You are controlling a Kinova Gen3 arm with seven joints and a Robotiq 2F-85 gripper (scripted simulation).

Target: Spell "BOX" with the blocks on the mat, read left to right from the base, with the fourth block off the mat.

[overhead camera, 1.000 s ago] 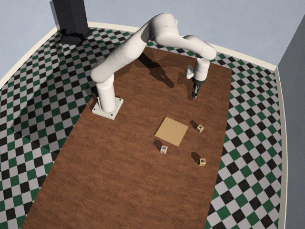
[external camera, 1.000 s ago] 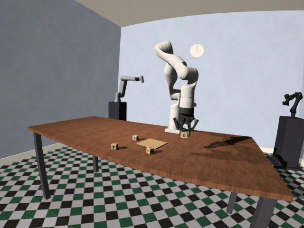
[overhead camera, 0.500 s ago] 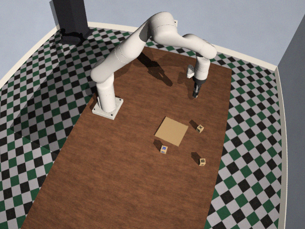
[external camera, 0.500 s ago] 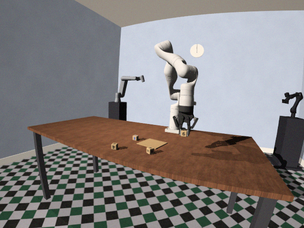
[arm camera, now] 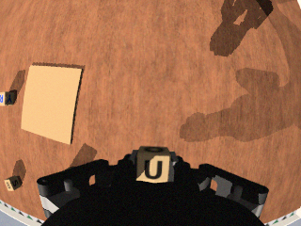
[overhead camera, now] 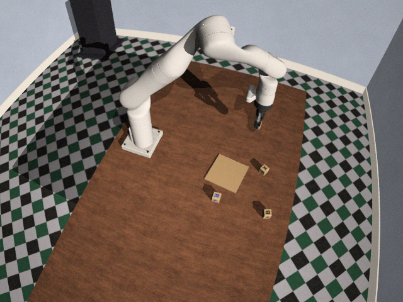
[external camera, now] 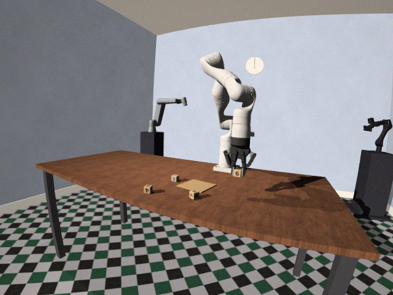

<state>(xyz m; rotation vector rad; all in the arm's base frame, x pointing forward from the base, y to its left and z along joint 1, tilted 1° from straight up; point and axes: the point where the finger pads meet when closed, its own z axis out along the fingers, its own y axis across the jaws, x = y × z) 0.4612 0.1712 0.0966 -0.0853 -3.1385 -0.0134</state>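
Four lettered blocks are in sight, one of them up in the air: from where I stand, the fingers are pinching a block above the worktop. From overhead it's barely a sliver behind them, and its letters can't be read; the exterior view gives a face that looks like a 6, while the wrist view gives a big U and, on the darker face next to it, a squashed round mark. The mat lies flat with no block on it. The R block rests just beside it, blue R on top, and only the wrist view makes out a Y on its side. Near another edge sits the X block, its X plain from overhead, the gripper hiding it in the wrist view. The B block, well apart from the mat, shows its B overhead and is at the lower left of the wrist view. The wall clock turns up only in the exterior view.
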